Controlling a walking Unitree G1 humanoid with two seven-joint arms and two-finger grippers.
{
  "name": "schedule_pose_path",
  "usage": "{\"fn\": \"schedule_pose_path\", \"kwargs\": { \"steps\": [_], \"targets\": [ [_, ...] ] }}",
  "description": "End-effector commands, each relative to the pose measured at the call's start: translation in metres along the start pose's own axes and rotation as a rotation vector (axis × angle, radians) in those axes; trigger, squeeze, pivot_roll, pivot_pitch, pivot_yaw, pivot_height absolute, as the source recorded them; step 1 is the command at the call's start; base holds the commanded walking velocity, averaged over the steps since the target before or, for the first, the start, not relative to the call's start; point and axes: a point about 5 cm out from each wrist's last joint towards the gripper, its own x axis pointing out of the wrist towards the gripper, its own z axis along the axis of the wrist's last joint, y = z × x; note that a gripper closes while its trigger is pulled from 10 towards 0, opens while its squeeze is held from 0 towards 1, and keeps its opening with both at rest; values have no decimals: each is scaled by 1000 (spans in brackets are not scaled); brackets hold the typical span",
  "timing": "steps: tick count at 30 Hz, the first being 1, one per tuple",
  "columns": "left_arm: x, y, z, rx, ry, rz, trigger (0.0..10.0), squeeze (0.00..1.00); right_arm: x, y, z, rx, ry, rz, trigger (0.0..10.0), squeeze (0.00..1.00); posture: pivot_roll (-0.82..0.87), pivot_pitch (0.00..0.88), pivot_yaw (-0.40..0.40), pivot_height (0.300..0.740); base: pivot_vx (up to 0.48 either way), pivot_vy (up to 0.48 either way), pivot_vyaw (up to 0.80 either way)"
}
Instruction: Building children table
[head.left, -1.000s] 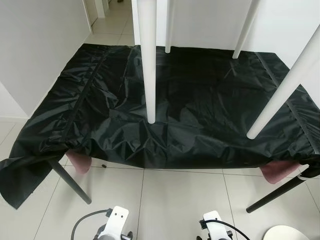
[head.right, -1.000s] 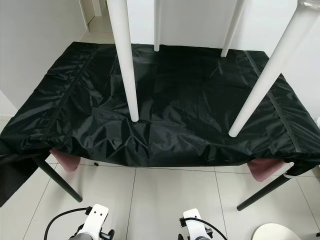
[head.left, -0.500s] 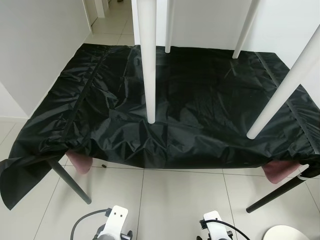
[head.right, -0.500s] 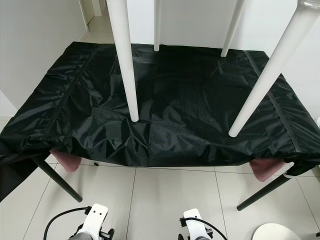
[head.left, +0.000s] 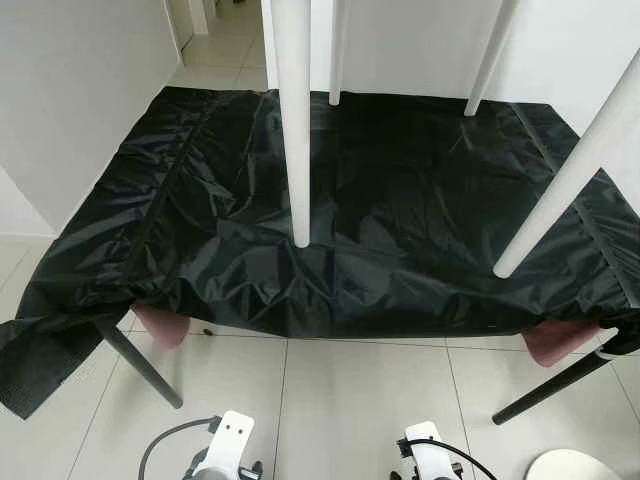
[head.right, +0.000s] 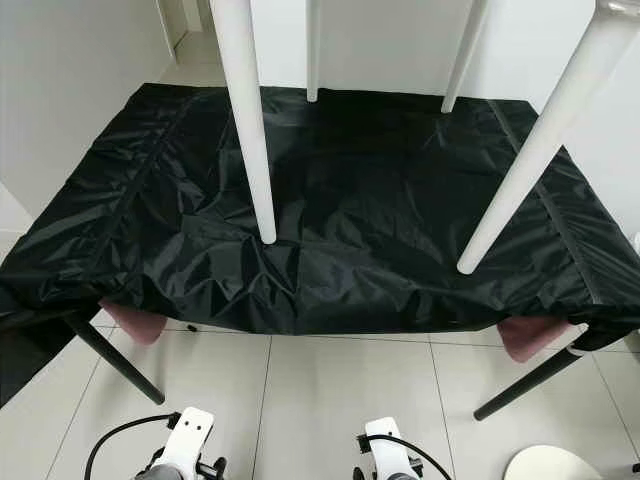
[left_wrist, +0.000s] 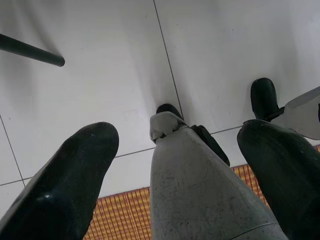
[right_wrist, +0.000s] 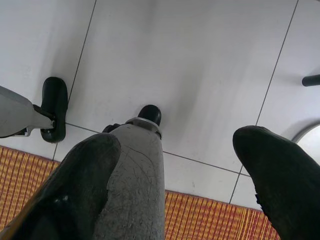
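A white children's table stands upright on a black cloth (head.left: 400, 230), its white legs pointing down: one near left (head.left: 297, 130), one near right (head.left: 570, 175), two farther back (head.left: 336, 50) (head.left: 490, 55). Its top is above, out of view. Both arms hang low in front of the cloth, left wrist (head.left: 228, 450) and right wrist (head.left: 425, 455). In the wrist views the left gripper (left_wrist: 180, 137) and the right gripper (right_wrist: 177, 145) are open, holding nothing, above the tiled floor.
The cloth covers a larger table with black slanted legs (head.left: 140, 362) (head.left: 555, 385); pink pieces (head.left: 160, 325) (head.left: 555, 342) peek out under its front edge. A white round object (head.left: 580, 467) lies on the floor at right. A striped orange mat (left_wrist: 125, 215) lies by my feet.
The hanging left corner of the black cloth has shifted slightly. Nothing else has moved.
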Motion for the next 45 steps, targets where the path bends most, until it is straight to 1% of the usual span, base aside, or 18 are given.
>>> {"fn": "schedule_pose_path", "kwargs": {
  "steps": [1, 9, 45],
  "targets": [
    [-1, 2, -6, 5, 25, 0, 10000, 0, -1, 4, -6, 12, 24, 11, 10000, 0, -69, 47, 25, 740, 0, 0, 0],
    [-2, 2, -8, -8, 31, 2, 10000, 0, 0, 6, -2, 3, 13, 18, 10000, 0, -64, 65, 21, 740, 0, 0, 0],
    [-2, 1, -9, -9, 33, -2, 10000, 0, 0, 6, 0, 10, -2, 19, 10000, 0, -64, 74, 19, 740, 0, 0, 0]
  ]
}}
